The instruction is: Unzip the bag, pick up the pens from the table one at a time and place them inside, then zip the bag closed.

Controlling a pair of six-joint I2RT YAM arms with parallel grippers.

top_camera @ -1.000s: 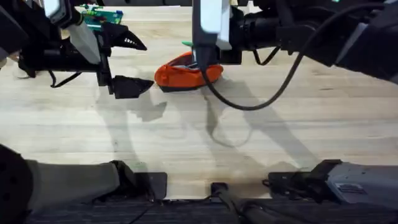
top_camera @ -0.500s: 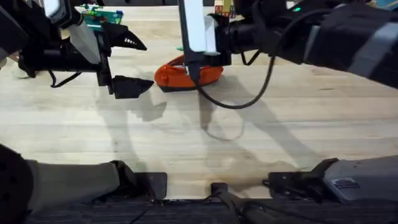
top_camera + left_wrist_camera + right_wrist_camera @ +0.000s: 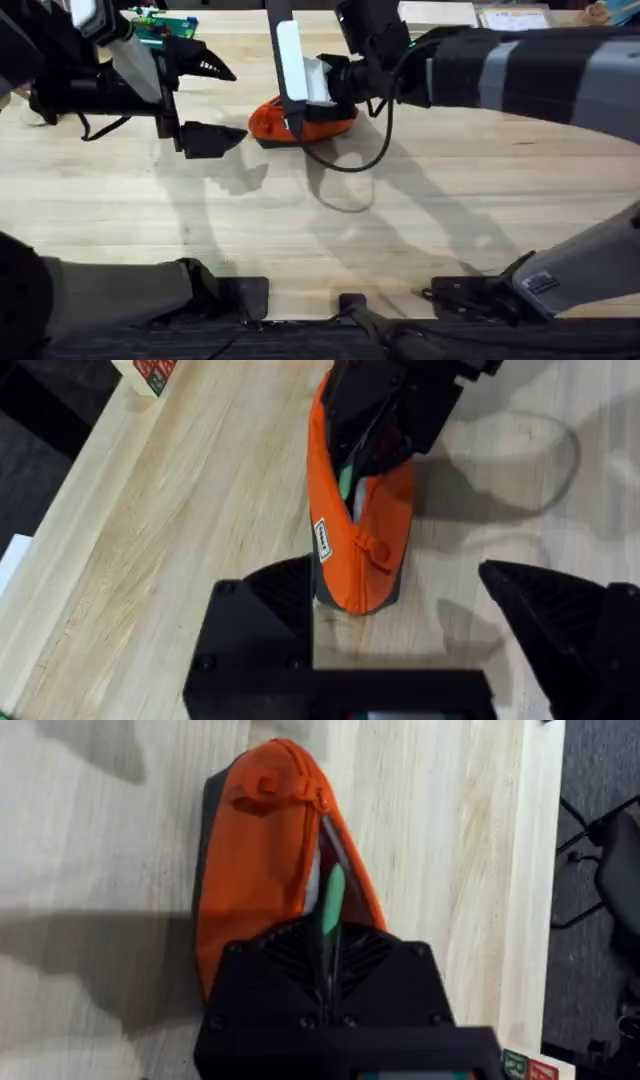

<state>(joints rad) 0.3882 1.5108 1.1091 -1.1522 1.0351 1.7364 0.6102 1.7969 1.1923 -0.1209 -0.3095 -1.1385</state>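
While left jaws gape, right jaws seemingly pinch the pen (image 3: 332, 900) lengthwise into the bag (image 3: 262, 870).

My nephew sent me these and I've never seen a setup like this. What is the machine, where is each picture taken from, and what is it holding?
These are two robot arms at a wooden table, each ending in a two-finger gripper. One picture looks down from above the table; the other two come from small cameras on the arms' wrists.

On the table lies an orange zip bag, its zipper partly open. The right gripper is over the bag with its fingers shut on a slim green pen, whose tip points into the opening.

The left gripper hangs open beside the bag, touching nothing. A small printed box sits at the table's far edge.
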